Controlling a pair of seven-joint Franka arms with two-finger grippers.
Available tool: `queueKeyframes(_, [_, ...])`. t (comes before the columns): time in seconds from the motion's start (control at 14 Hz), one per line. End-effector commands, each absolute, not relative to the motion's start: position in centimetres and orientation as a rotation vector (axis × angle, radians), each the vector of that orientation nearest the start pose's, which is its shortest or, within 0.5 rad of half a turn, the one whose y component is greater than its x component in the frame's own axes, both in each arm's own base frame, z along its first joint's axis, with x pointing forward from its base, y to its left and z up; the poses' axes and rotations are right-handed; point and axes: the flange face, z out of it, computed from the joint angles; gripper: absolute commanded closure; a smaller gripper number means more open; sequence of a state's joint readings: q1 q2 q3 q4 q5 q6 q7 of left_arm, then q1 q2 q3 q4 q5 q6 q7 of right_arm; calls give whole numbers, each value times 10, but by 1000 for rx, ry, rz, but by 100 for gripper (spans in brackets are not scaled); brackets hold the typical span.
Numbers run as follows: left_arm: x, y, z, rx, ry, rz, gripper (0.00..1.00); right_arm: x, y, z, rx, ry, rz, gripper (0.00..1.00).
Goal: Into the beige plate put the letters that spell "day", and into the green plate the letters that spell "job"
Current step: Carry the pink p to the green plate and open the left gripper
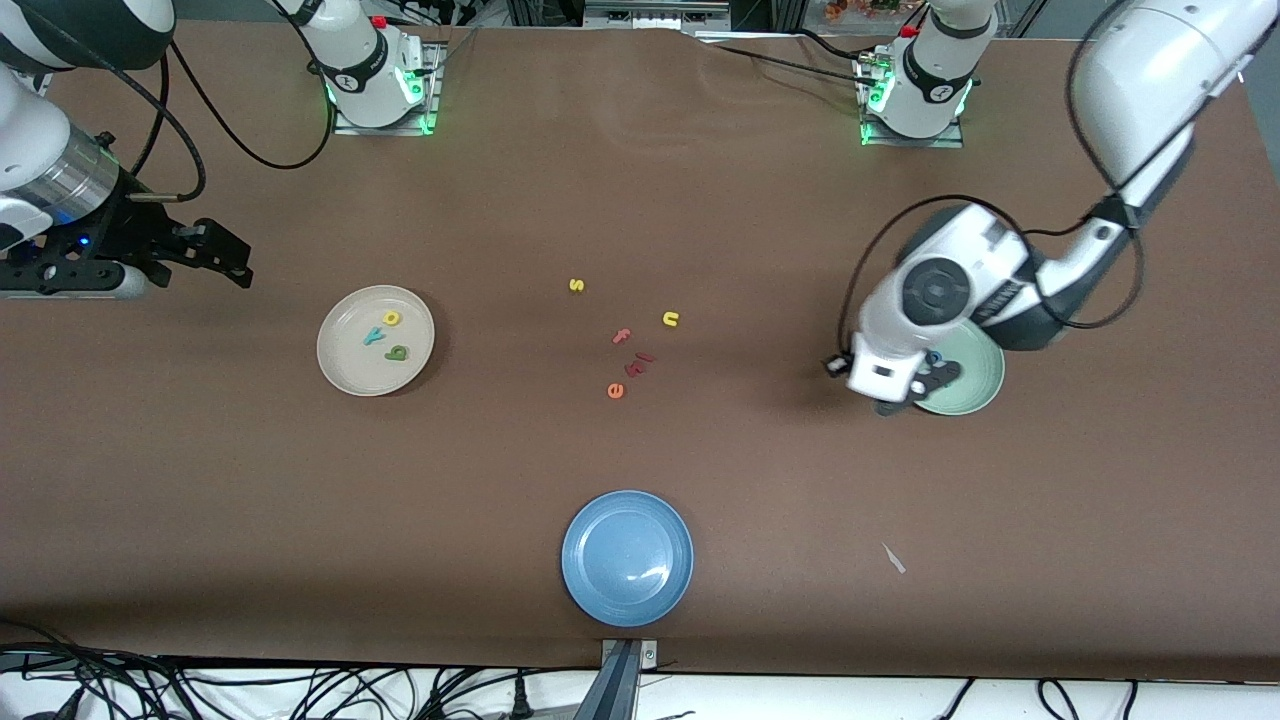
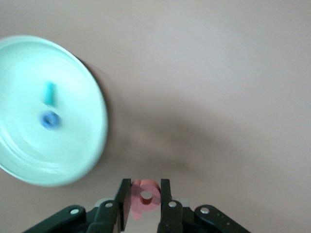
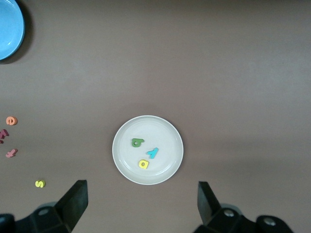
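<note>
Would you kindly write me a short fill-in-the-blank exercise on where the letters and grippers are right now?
1. The beige plate holds ____ letters.
2. The left gripper is shut on a ____ letter.
3. The green plate holds a teal stroke and a ____ ring.
4. The right gripper, waiting above the table, is ____.

Missing words: three; pink; blue; open

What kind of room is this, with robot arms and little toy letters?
Probably a robotics lab. Two white robot arms are bolted to a big brown table, loose cables hang off its edge, and small toy letters and a round blue plate are laid out like a practice sorting game.
</note>
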State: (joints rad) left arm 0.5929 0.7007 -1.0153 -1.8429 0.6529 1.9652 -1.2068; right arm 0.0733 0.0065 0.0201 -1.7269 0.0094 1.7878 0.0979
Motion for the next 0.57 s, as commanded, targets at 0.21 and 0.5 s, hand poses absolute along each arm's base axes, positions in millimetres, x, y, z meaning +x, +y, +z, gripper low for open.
queueKeyframes(0.21, [597, -56, 256, -2905, -670, 317, 91, 570, 67, 573, -3133, -36, -98, 0])
queueKeyframes(0.5, [598, -30, 238, -2893, -642, 358, 41, 571, 65, 572, -3129, -30, -95, 0])
